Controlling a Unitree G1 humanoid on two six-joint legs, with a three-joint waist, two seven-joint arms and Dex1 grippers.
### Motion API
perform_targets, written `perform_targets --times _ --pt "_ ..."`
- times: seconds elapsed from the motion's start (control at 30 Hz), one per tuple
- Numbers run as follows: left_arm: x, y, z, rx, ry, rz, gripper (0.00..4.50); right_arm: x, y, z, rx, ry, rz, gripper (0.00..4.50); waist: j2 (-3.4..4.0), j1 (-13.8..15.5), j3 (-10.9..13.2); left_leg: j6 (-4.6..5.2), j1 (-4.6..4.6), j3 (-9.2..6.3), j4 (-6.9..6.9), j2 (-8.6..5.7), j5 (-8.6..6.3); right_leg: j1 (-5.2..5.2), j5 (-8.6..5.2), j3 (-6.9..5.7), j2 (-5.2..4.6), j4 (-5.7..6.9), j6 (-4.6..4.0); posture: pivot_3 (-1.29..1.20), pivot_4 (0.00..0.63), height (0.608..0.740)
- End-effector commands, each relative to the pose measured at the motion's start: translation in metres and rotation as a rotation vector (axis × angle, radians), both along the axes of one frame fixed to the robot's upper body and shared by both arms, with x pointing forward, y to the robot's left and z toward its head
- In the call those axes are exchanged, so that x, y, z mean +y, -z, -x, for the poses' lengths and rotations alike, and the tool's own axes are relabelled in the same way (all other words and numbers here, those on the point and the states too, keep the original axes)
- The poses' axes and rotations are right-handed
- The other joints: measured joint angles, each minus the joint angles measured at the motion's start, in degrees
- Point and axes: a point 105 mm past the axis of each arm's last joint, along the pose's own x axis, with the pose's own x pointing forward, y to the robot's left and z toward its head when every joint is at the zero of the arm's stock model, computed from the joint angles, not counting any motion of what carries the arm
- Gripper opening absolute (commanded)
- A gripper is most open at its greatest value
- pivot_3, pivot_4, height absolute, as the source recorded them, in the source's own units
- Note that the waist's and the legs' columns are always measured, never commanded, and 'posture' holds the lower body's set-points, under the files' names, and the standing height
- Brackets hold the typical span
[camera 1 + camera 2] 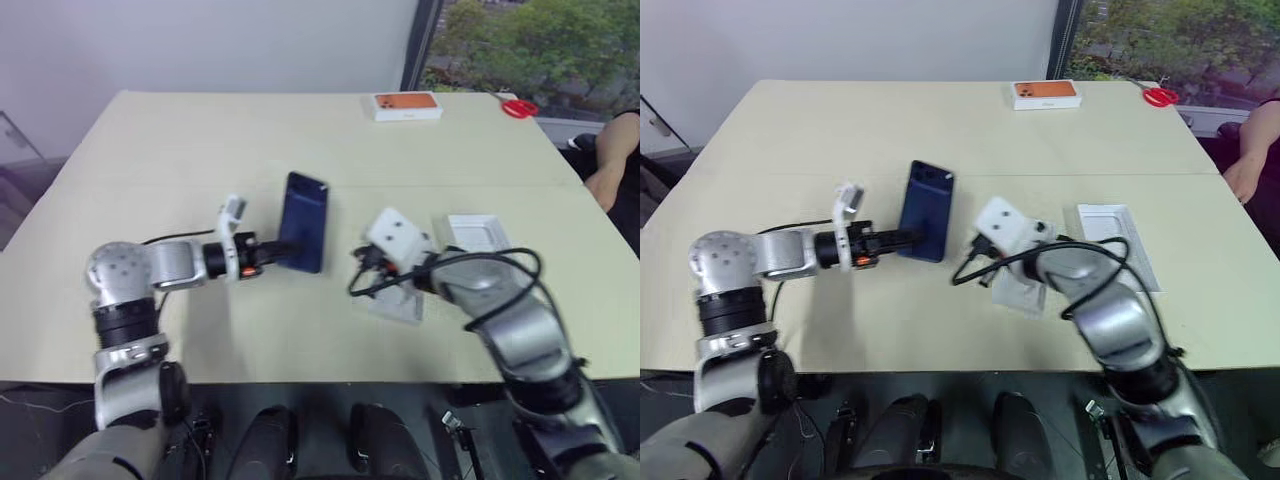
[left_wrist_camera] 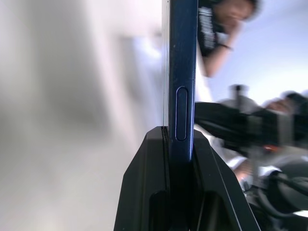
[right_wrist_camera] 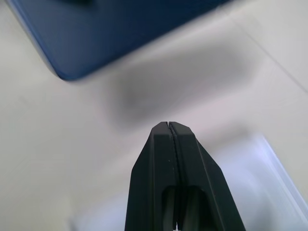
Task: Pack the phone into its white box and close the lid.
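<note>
Nearest, in the left wrist view: left gripper (image 2: 180,139) clamped on the phone (image 2: 183,62) edge-on, side button visible; right gripper (image 3: 172,126) closed on nothing above a blurred white box (image 3: 269,178). Mid-bench (image 1: 300,140): phone held above the surface, white tray (image 1: 478,234) partly hidden behind the right arm. Farthest: orange-topped box (image 1: 406,105), red scissors (image 1: 519,107), a person's arm (image 1: 610,160) cut off at the frame edge.

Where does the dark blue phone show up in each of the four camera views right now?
Left eye view: phone near table centre, held by the left gripper.
Right eye view: phone left of centre, same grip.
Left wrist view: phone edge-on, rising between the black fingers.
Right wrist view: phone across the top, above the shut right gripper.
Shared landmark: the beige table.
</note>
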Motion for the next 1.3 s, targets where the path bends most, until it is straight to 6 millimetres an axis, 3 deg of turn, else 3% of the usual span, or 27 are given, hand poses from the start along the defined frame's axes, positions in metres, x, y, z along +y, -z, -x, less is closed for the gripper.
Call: perform_targets --times 0.03,0.13,0.3,0.47,1.3 --pt "-0.034 -0.012 0.001 -0.008 0.027 0.016 0.03 -0.021 -0.02 0.01 -0.054 0.04 -0.02 0.0 -0.04 -0.1 0.0 0.05 0.0 0.01 0.01 -0.01 -0.02 0.02 0.0 0.0 0.01 -0.04 0.0 0.0 0.15 0.74" --pt "-0.061 0.0 0.005 0.049 0.056 -0.049 0.03 -0.051 -0.014 0.019 -0.03 0.121 0.025 0.0 -0.03 -0.3 0.0 0.08 0.03 0.03 -0.01 0.02 -0.03 0.02 0.0 0.04 0.1 -0.03 0.01 0.0 0.15 0.74" --pt "-0.084 0.01 0.007 0.127 0.07 -0.096 0.03 -0.084 -0.009 0.029 -0.014 0.224 0.073 0.0 -0.04 -0.1 0.0 0.09 0.06 0.02 0.02 0.17 -0.02 0.03 -0.01 0.02 0.43 0.0 0.0 0.0 0.15 0.74" --pt "-0.097 0.016 0.013 0.162 0.089 -0.144 0.03 -0.098 -0.006 0.034 -0.004 0.271 0.094 0.0 -0.07 -0.1 0.1 0.13 0.04 0.04 0.09 0.14 -0.04 0.09 -0.02 0.0 0.44 -0.07 0.0 0.0 0.15 0.74" --pt "-0.119 0.024 0.029 0.251 0.223 -0.146 0.03 -0.095 0.0 0.032 -0.005 0.262 0.097 0.0 -0.09 0.0 0.1 0.11 0.04 0.03 0.11 0.12 -0.03 0.11 -0.06 -0.01 0.44 -0.07 -0.06 0.0 0.15 0.74"
